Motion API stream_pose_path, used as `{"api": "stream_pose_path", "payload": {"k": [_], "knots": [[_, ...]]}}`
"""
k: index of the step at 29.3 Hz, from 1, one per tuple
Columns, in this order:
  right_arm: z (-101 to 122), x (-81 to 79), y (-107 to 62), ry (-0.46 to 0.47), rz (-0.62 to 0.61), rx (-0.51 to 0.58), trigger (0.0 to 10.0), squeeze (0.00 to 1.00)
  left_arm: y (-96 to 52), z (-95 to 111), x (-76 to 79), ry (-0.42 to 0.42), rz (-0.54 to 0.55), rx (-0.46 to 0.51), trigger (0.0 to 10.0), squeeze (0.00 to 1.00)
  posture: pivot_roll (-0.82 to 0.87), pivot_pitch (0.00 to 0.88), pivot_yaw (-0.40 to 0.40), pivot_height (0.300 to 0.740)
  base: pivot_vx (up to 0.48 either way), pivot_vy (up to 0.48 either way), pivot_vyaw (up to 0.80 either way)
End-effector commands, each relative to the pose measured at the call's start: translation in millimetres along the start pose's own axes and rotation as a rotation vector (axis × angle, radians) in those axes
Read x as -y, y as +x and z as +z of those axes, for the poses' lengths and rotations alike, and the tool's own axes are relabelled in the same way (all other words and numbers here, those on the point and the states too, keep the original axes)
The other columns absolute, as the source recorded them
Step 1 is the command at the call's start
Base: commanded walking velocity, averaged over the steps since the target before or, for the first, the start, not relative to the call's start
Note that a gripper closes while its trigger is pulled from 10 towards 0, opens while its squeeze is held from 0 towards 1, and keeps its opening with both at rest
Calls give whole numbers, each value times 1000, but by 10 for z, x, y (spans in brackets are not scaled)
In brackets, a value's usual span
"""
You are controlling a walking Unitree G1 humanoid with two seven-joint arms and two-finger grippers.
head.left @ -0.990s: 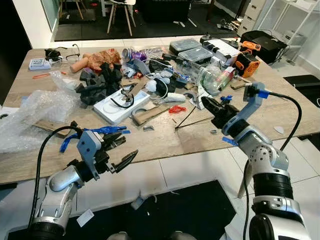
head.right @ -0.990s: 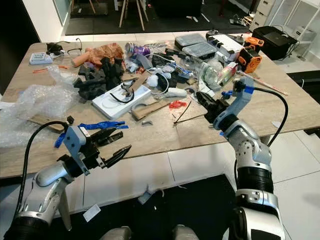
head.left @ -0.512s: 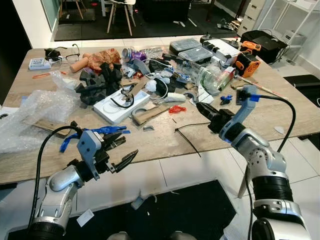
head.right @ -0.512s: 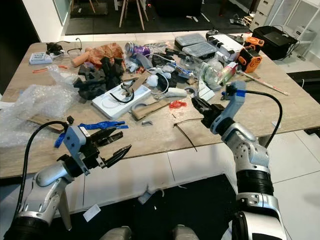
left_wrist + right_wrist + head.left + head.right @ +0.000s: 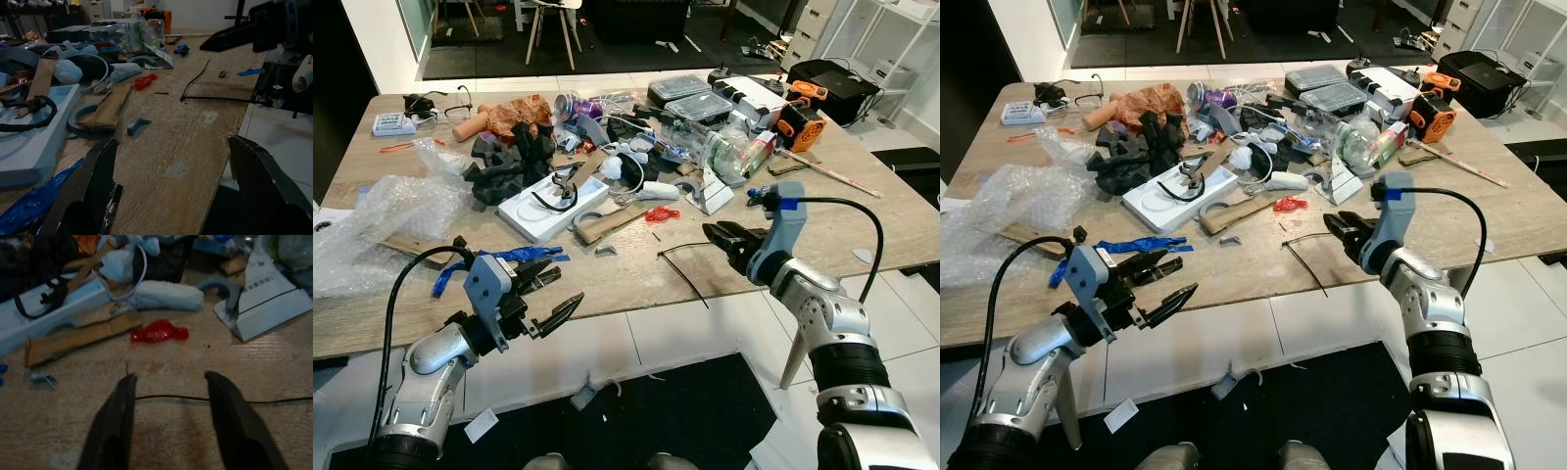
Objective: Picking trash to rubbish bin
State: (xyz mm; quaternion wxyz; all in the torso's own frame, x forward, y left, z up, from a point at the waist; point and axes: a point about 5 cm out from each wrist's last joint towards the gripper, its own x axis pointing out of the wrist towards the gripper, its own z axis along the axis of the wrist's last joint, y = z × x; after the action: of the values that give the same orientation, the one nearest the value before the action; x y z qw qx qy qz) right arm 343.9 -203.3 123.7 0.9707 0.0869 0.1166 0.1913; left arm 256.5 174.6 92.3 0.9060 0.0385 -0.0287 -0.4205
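1. I am holding my left gripper [image 5: 548, 304] out past the near edge of the table [image 5: 636, 284], fingers spread wide and clasping nothing; it is waiting low, out of my right arm's way.
2. I am keeping my right gripper [image 5: 724, 238] just above the tabletop near the front edge, fingers parted and empty. In the right wrist view the two black fingers [image 5: 115, 431] are straddling a thin black cable tie [image 5: 171, 398] lying flat on the wood, so I judge I am lining up to pinch it as the trash.
3. The tie's free end is trailing off toward the table edge [image 5: 690, 289], and I am approaching with my gripper nearly level, not pointing straight down.
4. Just beyond are lying a red scrap [image 5: 159, 331], a cardboard strip [image 5: 73, 338] and a white folded carton [image 5: 266, 303], all apart from the tie.
5. Farther back, bubble wrap [image 5: 386, 211] is sitting on my left, and black foam pieces [image 5: 509, 162] are lying among the clutter at the table's middle.
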Motion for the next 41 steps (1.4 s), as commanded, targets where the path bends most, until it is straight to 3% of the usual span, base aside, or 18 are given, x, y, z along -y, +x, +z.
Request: {"api": "stream_pose_path", "payload": {"k": [1, 8, 13, 14, 15, 16, 24, 30, 34, 35, 36, 37, 41], "knots": [[-57, 31, 12, -27, -24, -34, 10000, 1000, -20, -30, 16, 7, -17, -32, 10000, 0, 38, 0, -43, 740, 0, 0, 0], [-57, 31, 12, -27, -24, -34, 10000, 1000, -20, -30, 16, 7, -17, -32, 10000, 0, 38, 0, -43, 740, 0, 0, 0], [-244, 238, -30, -56, -175, -115, 10000, 1000, -19, -57, 22, 7, -21, -40, 10000, 0, 38, 0, -42, 740, 0, 0, 0], [-254, 264, -39, -53, -194, -119, 10000, 831, -19, -57, 22, 7, -21, -40, 10000, 0, 38, 0, -42, 740, 0, 0, 0], [-260, 282, -45, -48, -207, -120, 10000, 463, -20, -57, 21, 8, -21, -41, 10000, 0, 39, 0, -40, 740, 0, 0, 0], [-264, 295, -52, -47, -214, -121, 10000, 0, -20, -57, 21, 8, -21, -41, 10000, 0, 39, 0, -40, 740, 0, 0, 0], [-248, 304, -64, -64, -178, -140, 10000, 0, -27, -48, 17, 9, -20, -43, 10000, 0, 41, 0, -39, 740, 0, 0, 0], [-80, 496, -148, -165, -247, -163, 10000, 0, -24, -32, 23, 9, -22, -42, 10000, 0, 37, 0, -35, 740, 0, 0, 0], [-29, 531, -160, -200, -273, -143, 10000, 0, -17, -26, 29, 10, -24, -40, 10000, 0, 37, 0, -35, 740, 0, 0, 0], [38, 527, -152, -216, -277, -88, 10000, 0, -14, -22, 31, 9, -24, -39, 10000, 0, 35, 0, -35, 740, 0, 0, 0], [226, 394, -96, -150, -191, 83, 10000, 0, -17, -7, 27, 6, -18, -31, 10000, 0, 35, 0, -35, 740, 0, 0, 0], [295, 316, -76, -122, -137, 143, 10000, 0, -20, 3, 21, 3, -11, -25, 10000, 0, 35, 0, -35, 740, 0, 0, 0], [352, 144, -25, -101, -38, 197, 10000, 0, -18, 52, -38, -23, 36, 16, 10000, 0, 36, 0, -37, 740, 0, 0, 0]]}}
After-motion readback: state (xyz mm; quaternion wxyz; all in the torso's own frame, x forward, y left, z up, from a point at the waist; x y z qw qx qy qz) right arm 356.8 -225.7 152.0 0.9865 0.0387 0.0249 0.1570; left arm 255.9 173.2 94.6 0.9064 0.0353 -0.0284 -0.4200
